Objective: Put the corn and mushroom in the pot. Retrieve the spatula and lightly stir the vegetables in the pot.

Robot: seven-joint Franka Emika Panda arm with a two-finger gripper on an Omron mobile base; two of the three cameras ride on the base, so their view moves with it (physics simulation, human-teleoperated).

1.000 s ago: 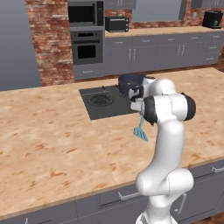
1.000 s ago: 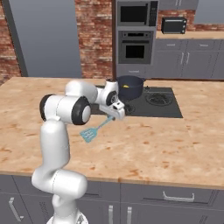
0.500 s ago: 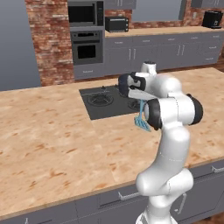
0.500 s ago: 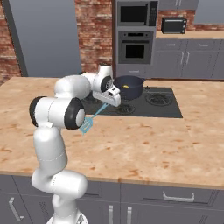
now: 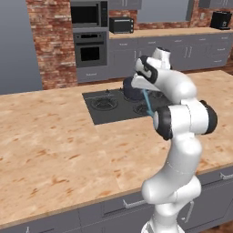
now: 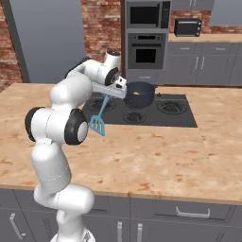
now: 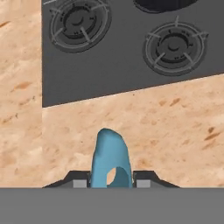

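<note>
My gripper (image 6: 110,94) is shut on the handle of the teal spatula (image 6: 98,122), which hangs head-down above the counter just in front of the stove. In the hand view the handle end of the spatula (image 7: 109,157) stands between the fingertips of the gripper (image 7: 111,181). The dark blue-grey pot (image 6: 140,93) sits on a back burner, just right of the gripper in the right base view. A yellow bit of corn (image 6: 136,93) shows inside it. The mushroom is hidden. From the left base view, the gripper (image 5: 143,88) is beside the pot (image 5: 131,89), with the spatula (image 5: 148,103) below.
The black stove top (image 6: 175,116) with several burners (image 7: 174,45) is set into the speckled counter (image 6: 156,156). Behind it stand a brick wall with an oven (image 5: 90,53), grey cabinets and a toaster (image 6: 187,27).
The arm has risen and swung from over the counter toward the stove, carrying the spatula up with it. The gripper now sits next to the pot.
</note>
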